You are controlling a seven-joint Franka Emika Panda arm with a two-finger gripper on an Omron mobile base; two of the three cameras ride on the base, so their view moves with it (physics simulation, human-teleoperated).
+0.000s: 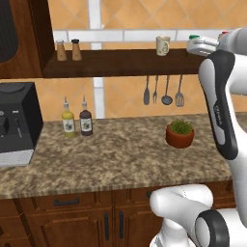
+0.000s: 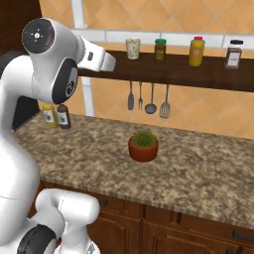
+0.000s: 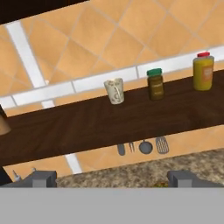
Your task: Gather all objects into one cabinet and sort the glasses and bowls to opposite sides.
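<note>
One of the glasses, a cream patterned cup (image 1: 162,45) (image 2: 132,48) (image 3: 114,91), stands upright on the open dark wooden shelf (image 3: 87,124). My gripper (image 3: 113,178) is open and holds nothing. It is raised to shelf height and faces the cup from some way off. The white hand (image 1: 202,46) is to the right of the cup in the left base view. The dark brown cabinet (image 1: 34,38) with its dark glass door is at the upper left. The bowls are out of view.
On the shelf stand two shakers (image 1: 67,50), a dark jar (image 2: 159,50), a yellow bottle (image 2: 197,51) and a spice jar (image 2: 233,53). Utensils (image 1: 163,91) hang below. The counter (image 1: 120,154) holds sauce bottles (image 1: 77,119), a red plant pot (image 1: 180,134) and a black coffee machine (image 1: 14,123).
</note>
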